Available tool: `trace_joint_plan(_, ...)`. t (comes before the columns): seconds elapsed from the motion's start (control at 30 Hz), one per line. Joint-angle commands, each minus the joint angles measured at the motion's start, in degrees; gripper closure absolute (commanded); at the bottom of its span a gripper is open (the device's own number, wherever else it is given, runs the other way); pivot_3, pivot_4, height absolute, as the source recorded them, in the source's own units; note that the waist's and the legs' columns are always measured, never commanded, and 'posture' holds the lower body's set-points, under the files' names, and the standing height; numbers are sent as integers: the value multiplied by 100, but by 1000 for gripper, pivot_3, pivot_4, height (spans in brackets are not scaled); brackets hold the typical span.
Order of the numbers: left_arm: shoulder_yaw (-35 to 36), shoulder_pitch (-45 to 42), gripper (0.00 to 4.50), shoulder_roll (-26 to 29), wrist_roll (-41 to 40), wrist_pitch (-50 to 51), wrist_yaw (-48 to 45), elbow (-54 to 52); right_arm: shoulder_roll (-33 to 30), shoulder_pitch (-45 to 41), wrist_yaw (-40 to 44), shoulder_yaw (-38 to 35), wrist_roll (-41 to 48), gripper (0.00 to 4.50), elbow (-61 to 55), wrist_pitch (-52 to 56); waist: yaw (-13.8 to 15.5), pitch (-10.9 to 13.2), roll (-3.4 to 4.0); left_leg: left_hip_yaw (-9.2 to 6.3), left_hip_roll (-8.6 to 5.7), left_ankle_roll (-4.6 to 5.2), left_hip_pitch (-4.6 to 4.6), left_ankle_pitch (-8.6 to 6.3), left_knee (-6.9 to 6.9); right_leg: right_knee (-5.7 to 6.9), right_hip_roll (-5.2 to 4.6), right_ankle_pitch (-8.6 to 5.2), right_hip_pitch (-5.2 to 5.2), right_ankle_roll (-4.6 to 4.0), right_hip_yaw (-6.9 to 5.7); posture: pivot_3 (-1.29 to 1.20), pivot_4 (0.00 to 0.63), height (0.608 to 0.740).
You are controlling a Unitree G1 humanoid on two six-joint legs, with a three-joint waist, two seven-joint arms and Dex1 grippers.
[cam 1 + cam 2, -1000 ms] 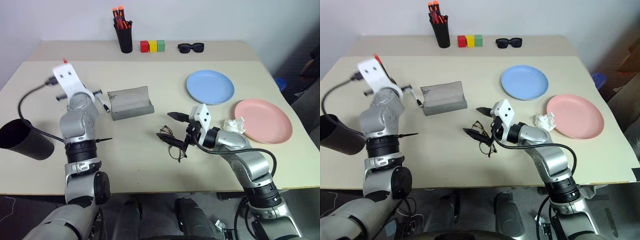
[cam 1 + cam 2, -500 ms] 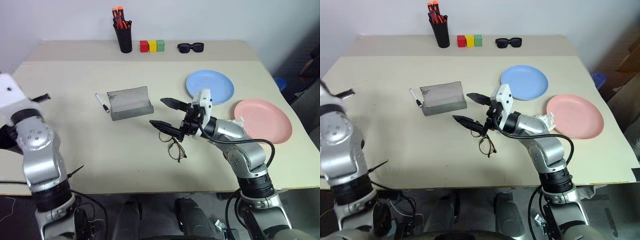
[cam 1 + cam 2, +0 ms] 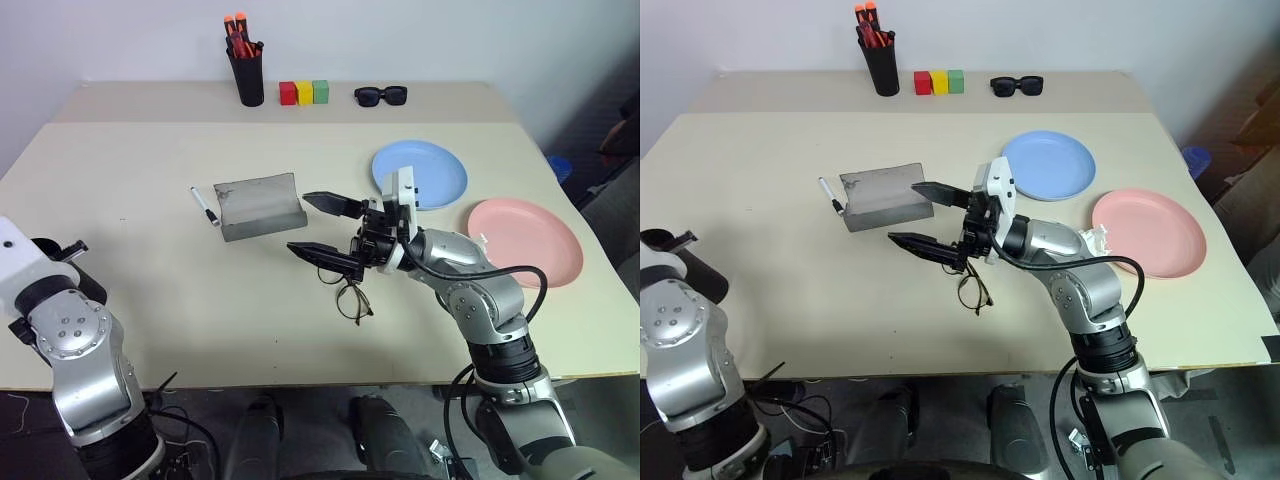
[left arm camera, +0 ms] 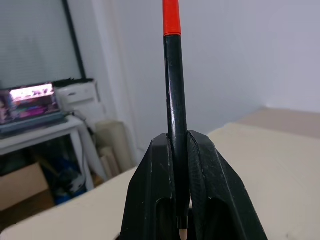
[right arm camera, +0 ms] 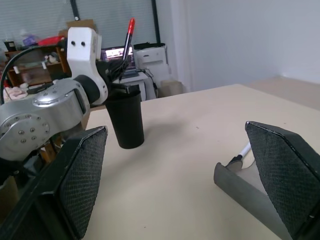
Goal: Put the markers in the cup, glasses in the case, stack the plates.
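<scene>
Nothing looks finished yet. The left gripper is clenched on the red-capped marker, held up at the near left just beside the black cup, not yet dropped in. The white marker lies touching the open grey case. The right gripper hangs spread wide and empty above the glasses. The blue plate and pink plate sit apart at the right, unstacked

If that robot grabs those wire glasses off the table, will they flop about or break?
The glasses look thin-framed and light, so they would probably lift easily. One temple seems folded out, so they may hang lopsided. The open right gripper has broad fingers, which could bend so fine a frame or press on the lenses.
</scene>
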Motion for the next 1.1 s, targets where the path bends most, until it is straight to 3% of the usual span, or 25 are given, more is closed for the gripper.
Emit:
trace_joint_plan(0.03,-22,94,4460,-95,146,-168,66,-247,68,-151,37,16,-4,0,-79,-134,0,0,0,0,0,0,0,0,0,0,0,0,0,0,1,0,150,740)
trace_joint_plan(0.57,-71,242,4460,-419,219,-413,112,89,54,-79,-15,40,-73,0,-150,-166,-1,-1,-1,0,0,0,-1,0,0,-2,0,-2,0,-5,0,0,150,740)
trace_joint_plan(0.73,-82,257,2420,-466,226,-390,131,126,39,-67,-15,45,-68,0,-179,-138,-1,-1,-1,0,0,-1,-1,0,0,-3,0,-2,0,-5,1,0,150,740)
trace_joint_plan(1.1,-139,165,2420,-408,230,-407,115,103,32,-52,-8,56,-63,0,-177,-129,-1,-1,-1,0,0,-1,-1,-1,0,-3,0,-3,0,-5,1,0,150,740)
